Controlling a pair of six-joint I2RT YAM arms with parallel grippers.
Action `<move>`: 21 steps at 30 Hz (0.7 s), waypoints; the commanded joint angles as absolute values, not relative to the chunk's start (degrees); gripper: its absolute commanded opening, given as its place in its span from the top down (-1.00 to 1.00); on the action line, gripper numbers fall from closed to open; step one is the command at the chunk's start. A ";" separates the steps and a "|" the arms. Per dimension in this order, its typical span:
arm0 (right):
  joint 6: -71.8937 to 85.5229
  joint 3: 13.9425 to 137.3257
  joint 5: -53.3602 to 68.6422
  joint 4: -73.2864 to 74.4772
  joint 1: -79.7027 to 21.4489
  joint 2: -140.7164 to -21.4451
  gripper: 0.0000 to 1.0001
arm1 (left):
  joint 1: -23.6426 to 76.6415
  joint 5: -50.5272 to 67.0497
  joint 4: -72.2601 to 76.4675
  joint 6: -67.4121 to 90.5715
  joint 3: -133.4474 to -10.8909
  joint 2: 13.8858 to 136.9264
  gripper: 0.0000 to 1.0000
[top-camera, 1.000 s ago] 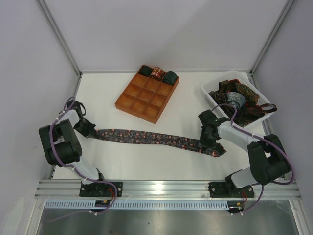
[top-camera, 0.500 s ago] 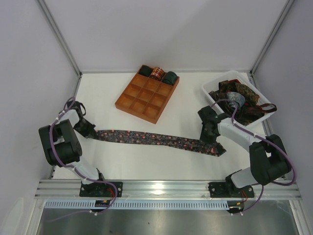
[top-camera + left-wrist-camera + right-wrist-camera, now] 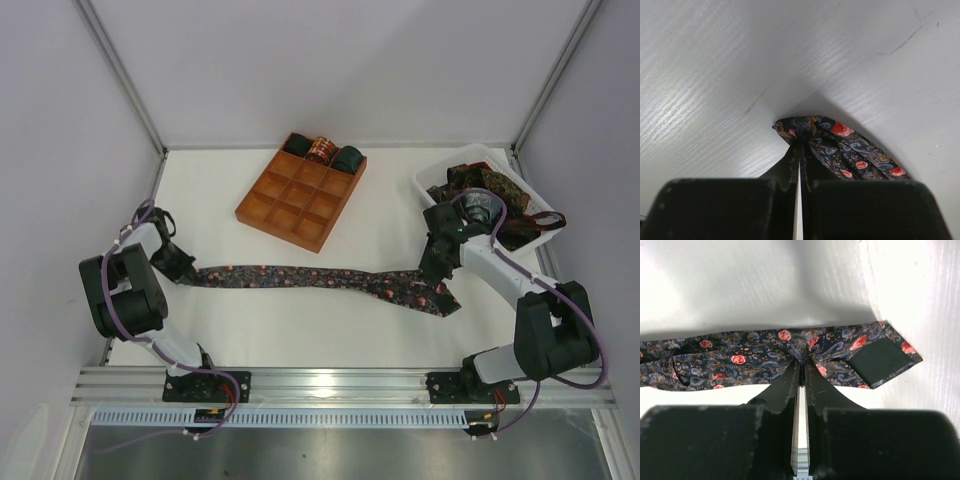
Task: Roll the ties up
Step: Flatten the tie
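Note:
A long dark tie (image 3: 300,277) with red floral print lies stretched across the table between both arms. My left gripper (image 3: 183,268) is shut on its narrow end (image 3: 805,127), which bunches at the fingertips. My right gripper (image 3: 432,268) is shut on the wide end, pinching the cloth (image 3: 801,352) near its middle. The pointed tip (image 3: 885,357) shows its dark lining folded up. Near the right gripper the tie is lifted and twisted (image 3: 400,285).
An orange-brown gridded tray (image 3: 300,205) stands at the back centre, with three rolled ties (image 3: 322,152) in its far row. A white bin (image 3: 435,180) at the back right holds a heap of loose ties (image 3: 500,200), close behind my right arm.
My right gripper has closed on the tie's wide end and moved it back toward the bin. The wide end lifted and twisted. The left gripper stayed put.

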State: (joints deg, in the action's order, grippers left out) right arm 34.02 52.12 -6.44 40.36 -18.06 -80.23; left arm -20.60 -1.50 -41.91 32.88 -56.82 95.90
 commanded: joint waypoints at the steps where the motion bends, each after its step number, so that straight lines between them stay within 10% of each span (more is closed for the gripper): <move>1: 32.52 51.77 -8.44 38.15 -17.31 -82.96 1.00 | -21.53 -1.24 -41.40 30.85 -58.89 94.31 0.99; 7: 30.41 54.14 -5.27 40.16 -19.15 -90.17 0.22 | -21.45 2.10 -40.87 30.67 -58.89 90.45 0.56; 10: 28.92 57.63 -6.15 41.74 -22.22 -87.64 -0.14 | -21.44 2.63 -41.13 30.94 -57.75 86.76 -0.33; 12: 27.87 60.72 -7.20 42.53 -24.07 -86.23 -0.21 | -21.18 2.81 -41.57 31.20 -56.96 84.65 -0.55; 18: 23.55 73.20 -0.65 32.65 -33.64 -89.20 -0.29 | -16.10 5.79 -42.45 33.57 -51.78 75.95 -0.33; 21: 26.53 76.36 9.01 23.60 -35.67 -95.25 0.02 | -9.97 7.47 -42.80 36.20 -48.26 69.80 0.57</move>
